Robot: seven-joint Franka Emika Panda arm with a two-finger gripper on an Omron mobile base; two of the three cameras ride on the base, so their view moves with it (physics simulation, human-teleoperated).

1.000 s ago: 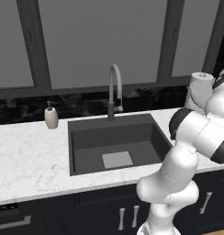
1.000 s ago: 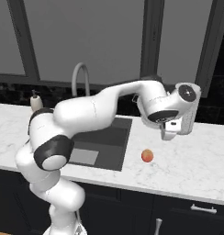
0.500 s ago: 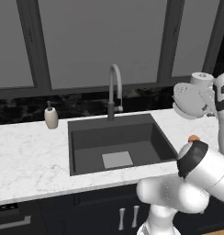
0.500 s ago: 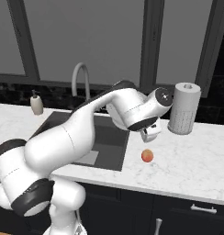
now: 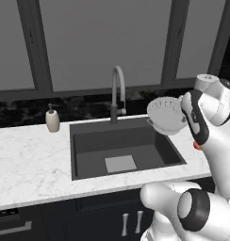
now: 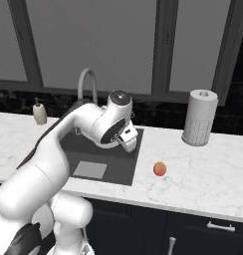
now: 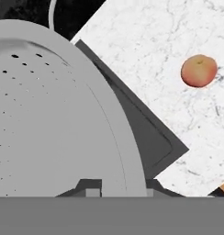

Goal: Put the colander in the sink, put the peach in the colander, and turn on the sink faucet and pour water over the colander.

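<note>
One colander (image 5: 168, 114) hangs tilted above the sink's (image 5: 126, 146) right edge, your gripper (image 7: 116, 192) fingers pinching its rim. The peach (image 6: 160, 169) lies right of the sink.

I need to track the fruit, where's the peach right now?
The peach lies on the white marble counter, right of the sink in the right base view, in front of the paper towel roll.

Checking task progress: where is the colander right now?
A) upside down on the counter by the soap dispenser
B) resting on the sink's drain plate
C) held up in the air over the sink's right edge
C: the colander hangs tilted above the sink, gripped at its rim.
</note>
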